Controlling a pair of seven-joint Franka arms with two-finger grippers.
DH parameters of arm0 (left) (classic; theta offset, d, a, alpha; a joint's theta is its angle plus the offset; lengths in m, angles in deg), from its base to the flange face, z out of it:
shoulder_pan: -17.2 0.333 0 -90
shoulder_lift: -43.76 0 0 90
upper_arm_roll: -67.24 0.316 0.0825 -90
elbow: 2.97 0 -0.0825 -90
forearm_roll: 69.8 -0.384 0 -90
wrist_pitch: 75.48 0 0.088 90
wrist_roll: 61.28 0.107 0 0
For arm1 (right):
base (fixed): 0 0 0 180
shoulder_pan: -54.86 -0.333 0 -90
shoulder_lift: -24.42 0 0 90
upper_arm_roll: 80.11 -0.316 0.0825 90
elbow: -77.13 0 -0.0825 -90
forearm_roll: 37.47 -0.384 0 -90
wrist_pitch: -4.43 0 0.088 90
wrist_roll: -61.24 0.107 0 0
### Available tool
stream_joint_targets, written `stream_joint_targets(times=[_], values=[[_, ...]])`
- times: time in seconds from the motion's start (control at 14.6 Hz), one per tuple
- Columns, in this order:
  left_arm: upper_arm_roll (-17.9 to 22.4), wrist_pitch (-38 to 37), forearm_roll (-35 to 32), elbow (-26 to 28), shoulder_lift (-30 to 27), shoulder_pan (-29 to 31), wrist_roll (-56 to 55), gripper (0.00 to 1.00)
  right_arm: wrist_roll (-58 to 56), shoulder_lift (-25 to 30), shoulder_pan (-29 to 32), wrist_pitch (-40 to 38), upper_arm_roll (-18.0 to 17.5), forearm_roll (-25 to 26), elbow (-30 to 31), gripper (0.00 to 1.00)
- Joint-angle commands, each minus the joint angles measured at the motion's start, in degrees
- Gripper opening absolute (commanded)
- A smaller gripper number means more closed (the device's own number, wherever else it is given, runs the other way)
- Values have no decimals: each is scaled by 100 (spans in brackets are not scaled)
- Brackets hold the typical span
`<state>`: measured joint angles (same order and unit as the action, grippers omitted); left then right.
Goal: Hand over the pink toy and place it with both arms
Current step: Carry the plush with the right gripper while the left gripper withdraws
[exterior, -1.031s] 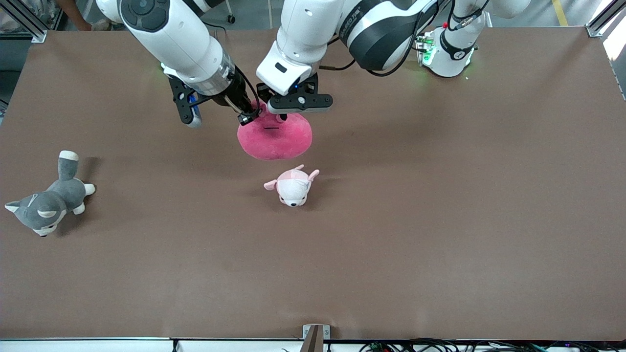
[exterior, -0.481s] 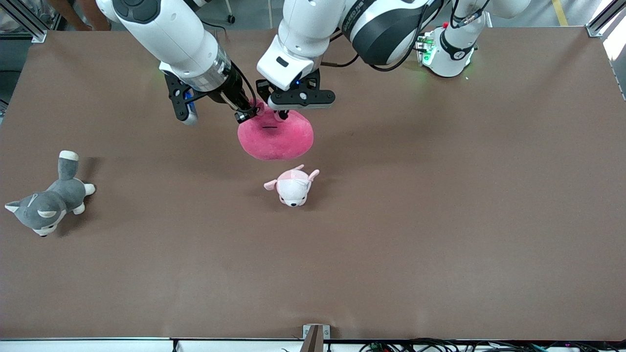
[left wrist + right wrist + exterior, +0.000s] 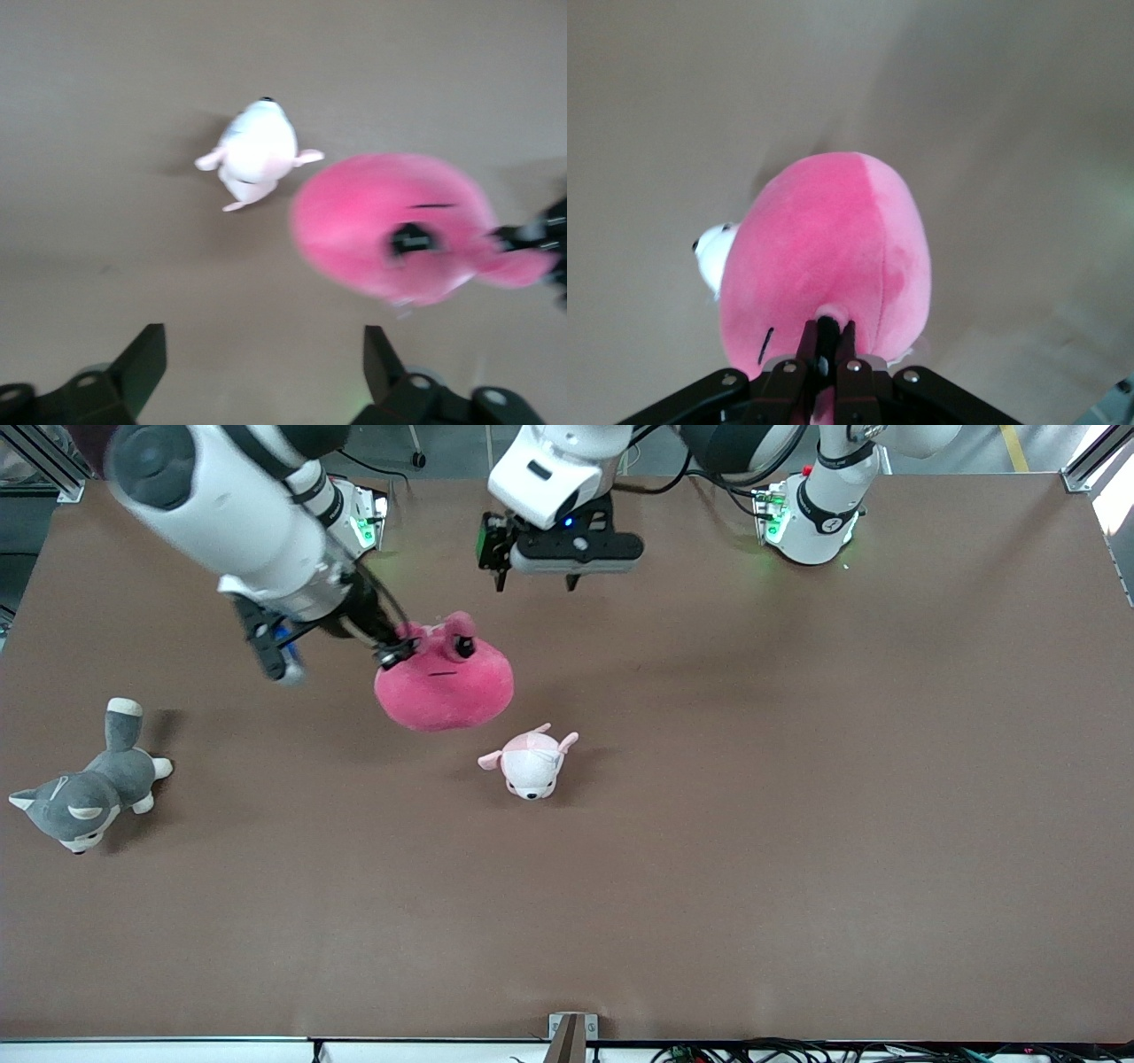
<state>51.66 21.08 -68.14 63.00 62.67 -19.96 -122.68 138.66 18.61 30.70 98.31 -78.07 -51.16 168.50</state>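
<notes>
The pink toy (image 3: 445, 687) hangs over open brown table (image 3: 797, 824), pinched by a nub in my right gripper (image 3: 396, 652); my left gripper (image 3: 536, 583), fingers spread and empty, hovers apart. A small white plush (image 3: 530, 762) lies below.

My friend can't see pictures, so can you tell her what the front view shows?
The right pincer is shut on a nub of the pink toy, holding it above the brown table. The left pincer hangs open and empty above the table. A small white plush and a grey husky plush lie on the table.
</notes>
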Motion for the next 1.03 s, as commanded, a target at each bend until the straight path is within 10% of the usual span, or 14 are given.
stream_joint_targets(times=[0.0, 0.48, 0.96], values=[[11, -627, -26, 117, -465, 339, 565, 100, -1172, 255, 725, 25, -55, -125, 731, 0], [-7, -2183, 229, 213, -1379, 1982, 2875, 100, -4425, 291, 2519, 489, -55, -116, 2041, 0], [20, -2370, 133, 1021, -1521, 3540, 4698, 100, -4859, 37, 2574, 1536, -72, -116, 2605, 0]])
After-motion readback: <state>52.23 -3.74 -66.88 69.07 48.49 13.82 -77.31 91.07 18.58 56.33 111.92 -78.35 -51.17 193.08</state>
